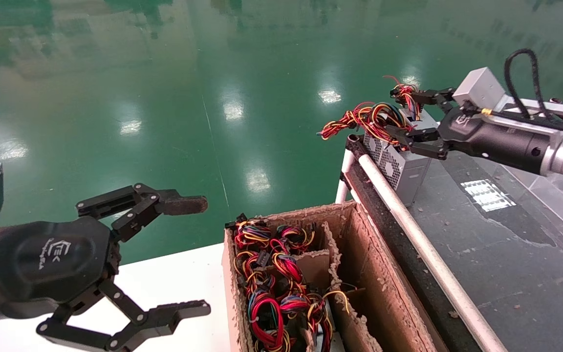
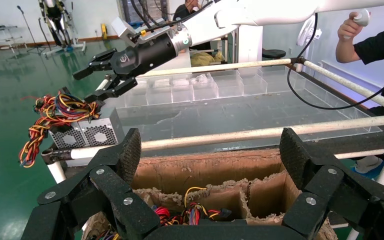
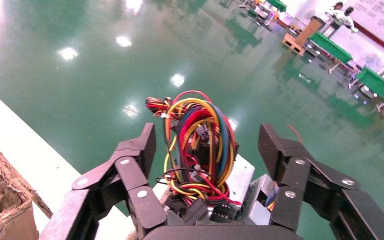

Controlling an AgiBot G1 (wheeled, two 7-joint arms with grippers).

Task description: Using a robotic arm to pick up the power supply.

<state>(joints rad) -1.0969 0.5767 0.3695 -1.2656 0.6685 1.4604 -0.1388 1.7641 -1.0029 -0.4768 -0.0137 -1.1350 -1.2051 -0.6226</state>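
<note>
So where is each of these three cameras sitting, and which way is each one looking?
Head view: from the robot's head, looking forward and down at the cardboard box and power supply; both arms show.
Left wrist view: on the left arm, facing across the box toward the power supply; its own open left end effector frames the shot.
Right wrist view: on the right arm, looking down between the open right end effector onto the wires.
All three share the power supply.

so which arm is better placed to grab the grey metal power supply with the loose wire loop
Right. The right gripper is open, with its fingers either side of the red, yellow and black wires on top of the grey perforated metal power supply. The left gripper hangs open beside the cardboard box, well away from it.
</note>
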